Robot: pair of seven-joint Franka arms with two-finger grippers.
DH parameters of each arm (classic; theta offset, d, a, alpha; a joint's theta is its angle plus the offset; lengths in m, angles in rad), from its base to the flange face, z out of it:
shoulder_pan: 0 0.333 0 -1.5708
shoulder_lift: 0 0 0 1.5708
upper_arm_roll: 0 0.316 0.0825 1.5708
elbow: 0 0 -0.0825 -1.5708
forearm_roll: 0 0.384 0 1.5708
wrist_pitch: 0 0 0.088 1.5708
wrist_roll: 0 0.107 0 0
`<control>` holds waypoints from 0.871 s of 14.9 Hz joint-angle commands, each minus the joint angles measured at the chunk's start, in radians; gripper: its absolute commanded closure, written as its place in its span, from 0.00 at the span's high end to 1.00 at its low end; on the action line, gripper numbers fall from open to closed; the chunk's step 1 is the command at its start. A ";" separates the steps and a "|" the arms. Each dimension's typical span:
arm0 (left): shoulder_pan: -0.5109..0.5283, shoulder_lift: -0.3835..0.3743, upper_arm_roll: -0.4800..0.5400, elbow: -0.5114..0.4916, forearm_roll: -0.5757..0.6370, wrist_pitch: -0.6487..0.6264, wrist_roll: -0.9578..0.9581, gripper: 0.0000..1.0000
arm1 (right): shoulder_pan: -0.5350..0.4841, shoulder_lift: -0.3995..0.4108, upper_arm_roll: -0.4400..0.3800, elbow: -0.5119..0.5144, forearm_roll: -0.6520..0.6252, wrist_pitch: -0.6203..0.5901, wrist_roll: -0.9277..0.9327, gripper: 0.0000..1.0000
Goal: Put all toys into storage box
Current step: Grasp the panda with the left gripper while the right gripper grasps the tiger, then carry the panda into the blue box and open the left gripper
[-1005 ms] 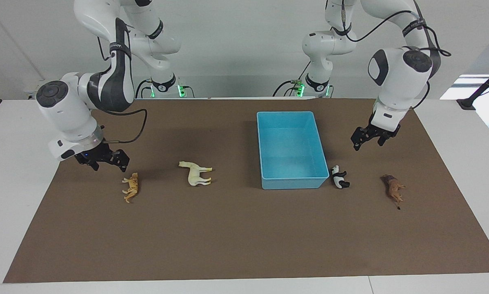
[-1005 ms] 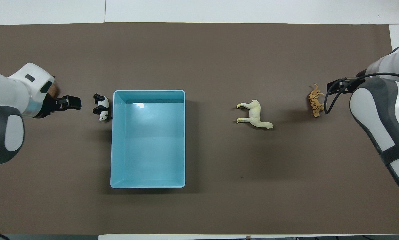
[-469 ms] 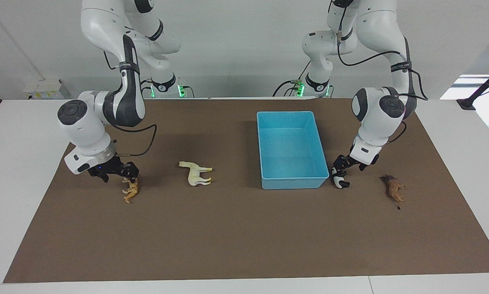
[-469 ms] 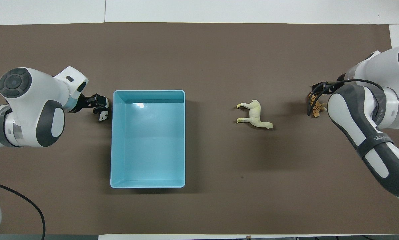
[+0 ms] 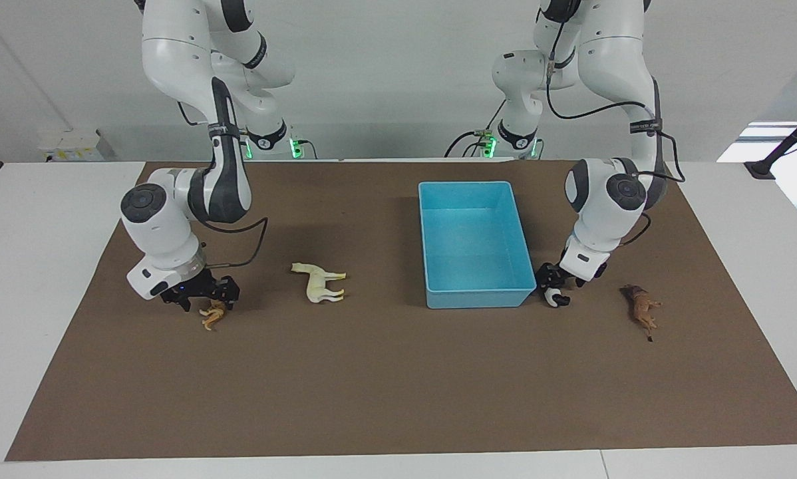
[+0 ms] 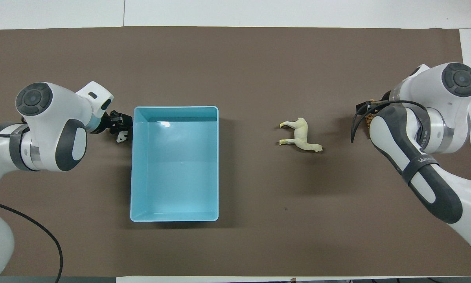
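Your left pincer [image 5: 553,283] is low on the panda [image 5: 558,297]. In the facing view the panda lies on the surface [image 5: 398,386] at about 4 o'clock from the storage box [image 5: 476,299], just beside its corner. Your right pincer [image 5: 205,297] is low over the tiger [image 5: 213,316], which lies at about 9 o'clock from the box, well apart from it. Both pincers are wide open, and they do not hold anything yet.

The horse [image 5: 318,283] lies on its side between the tiger and the box. The lion [image 5: 641,306] lies at about 3 o'clock from the panda. The box is empty.

These figurines look like hard plastic, so I judge them light, stiff and a little slippery. They will not crush, but they can turn or slide out of a poor grip. Take each one across the trunk, the thickest part, not by the thin legs or the tail.

The panda is close to the box wall, so one side of the pincer may touch the rim and push the box. Lift straight up before you go over the wall.
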 commanded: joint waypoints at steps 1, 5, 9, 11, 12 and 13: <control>-0.009 0.002 0.009 -0.014 -0.003 0.024 -0.016 1.00 | 0.010 -0.016 0.002 -0.033 -0.010 0.025 -0.074 1.00; -0.011 0.014 0.009 -0.025 -0.003 0.060 -0.046 0.97 | -0.010 -0.020 0.002 -0.048 -0.010 0.028 -0.123 1.00; -0.011 0.010 0.009 -0.032 -0.003 0.035 -0.074 0.24 | -0.030 -0.031 0.002 -0.088 -0.008 0.042 -0.128 1.00; -0.006 0.011 0.009 -0.009 -0.003 0.000 -0.074 0.00 | -0.029 -0.034 0.002 -0.114 -0.005 0.076 -0.120 1.00; -0.003 0.014 0.009 0.029 -0.006 -0.041 -0.074 0.00 | -0.029 -0.034 0.002 -0.119 -0.005 0.087 -0.120 1.00; -0.003 0.016 0.009 0.084 -0.009 -0.113 -0.074 0.00 | -0.030 -0.034 0.002 -0.122 -0.005 0.088 -0.120 0.98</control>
